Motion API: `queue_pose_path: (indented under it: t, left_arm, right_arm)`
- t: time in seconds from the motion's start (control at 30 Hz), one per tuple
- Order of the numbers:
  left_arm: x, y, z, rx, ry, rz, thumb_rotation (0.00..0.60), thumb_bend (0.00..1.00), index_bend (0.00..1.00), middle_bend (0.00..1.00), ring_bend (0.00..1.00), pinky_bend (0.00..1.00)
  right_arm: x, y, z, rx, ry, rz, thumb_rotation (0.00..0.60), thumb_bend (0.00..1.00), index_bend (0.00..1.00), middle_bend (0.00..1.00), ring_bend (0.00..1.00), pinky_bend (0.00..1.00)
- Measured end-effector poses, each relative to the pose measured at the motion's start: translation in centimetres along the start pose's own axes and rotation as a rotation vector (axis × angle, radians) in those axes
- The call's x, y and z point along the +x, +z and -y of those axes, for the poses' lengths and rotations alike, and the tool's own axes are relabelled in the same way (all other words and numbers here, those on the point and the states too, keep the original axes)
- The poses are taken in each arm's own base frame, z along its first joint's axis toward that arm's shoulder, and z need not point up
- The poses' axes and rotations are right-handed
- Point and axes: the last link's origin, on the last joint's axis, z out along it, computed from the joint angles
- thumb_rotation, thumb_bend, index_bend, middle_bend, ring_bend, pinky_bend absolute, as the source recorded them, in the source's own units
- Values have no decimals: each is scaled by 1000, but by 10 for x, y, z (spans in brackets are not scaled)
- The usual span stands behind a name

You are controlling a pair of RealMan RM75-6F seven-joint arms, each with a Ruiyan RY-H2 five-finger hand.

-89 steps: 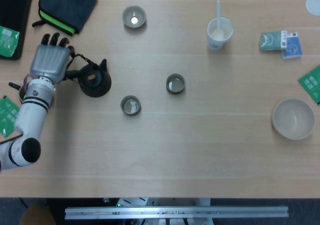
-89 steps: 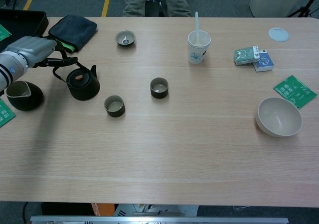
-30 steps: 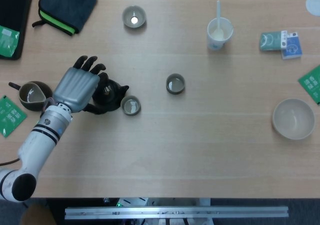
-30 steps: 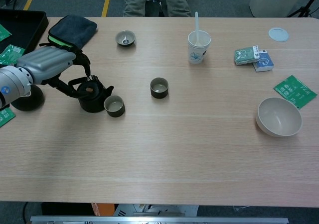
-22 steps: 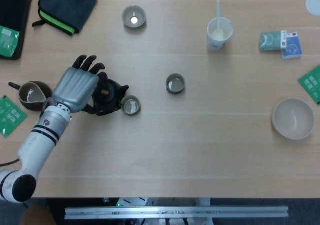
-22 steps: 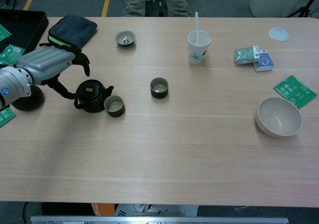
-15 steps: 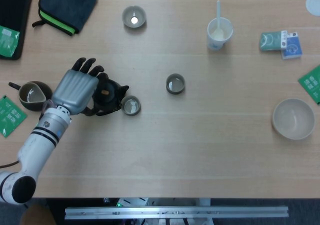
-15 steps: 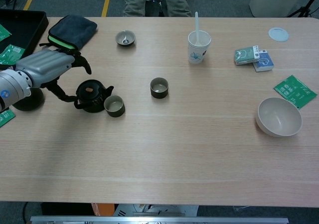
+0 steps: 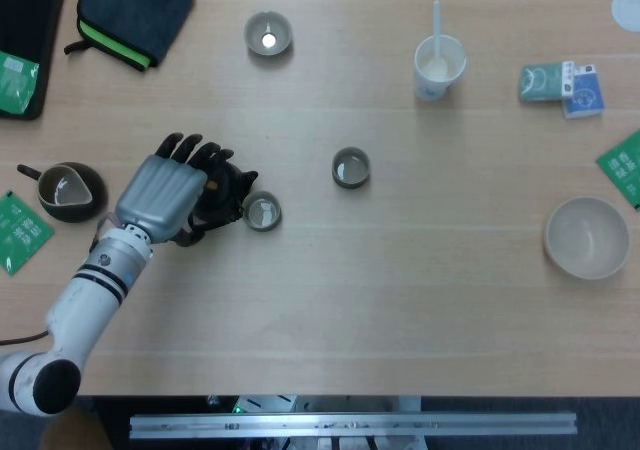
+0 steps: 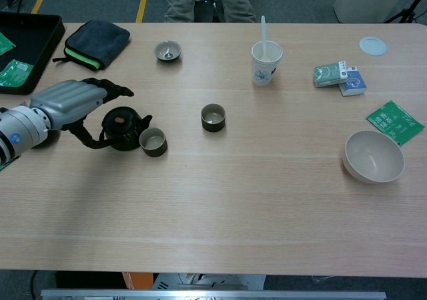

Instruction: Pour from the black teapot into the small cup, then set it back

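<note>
Black teapot [image 10: 120,129] is sitting on the pale wood-grain bench [image 10: 267,200], left of centre, a squat rounded pot with a matte dark body and a round lid with a small brownish knob; its short spout is pointing right, almost touching the small cup [image 10: 153,142]. That cup is a low dark cylinder with a pale inside, standing just right of the pot. The left robot hand [image 10: 70,102], with a smooth grey metallic back and black fingers [image 9: 196,152], is lying just left of and partly over the pot; its fingers are spreading above the lid and the thumb is curving low beside the base. I cannot tell whether it is gripping the handle.

A second small dark cup [image 10: 213,117] of the same shape is standing further right, well apart. A shallow grey cup [image 10: 167,51] is sitting near the far edge, and a white paper cup [image 10: 265,62] with a white stick in it is standing to its right. A dark rounded pitcher [image 9: 66,190] is resting left of the robot hand. A folded dark cloth pouch [image 10: 97,42] with a green edge is lying at the far left, beside a black tray [image 10: 30,47]. A plain beige bowl [image 10: 373,156] is sitting near the right edge, with small teal and blue boxes [image 10: 340,77] and a green packet [image 10: 395,122] beyond it.
</note>
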Motion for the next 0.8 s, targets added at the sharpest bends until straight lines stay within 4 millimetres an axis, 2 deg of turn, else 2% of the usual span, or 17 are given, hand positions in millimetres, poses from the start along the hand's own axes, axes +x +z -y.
queue_pose_path:
  t: [0.3, 0.8]
  left_arm:
    - [-8, 8, 1, 2, -19, 29, 595, 193, 66, 104, 35, 66]
    - [-4, 31, 19, 57, -15, 17, 600, 194, 66, 104, 35, 67]
  right_arm:
    - [0, 0, -1, -8, 0, 1, 600, 120, 310, 290, 204, 253]
    - [0, 0, -1, -16, -5, 1, 600, 120, 310, 290, 204, 253]
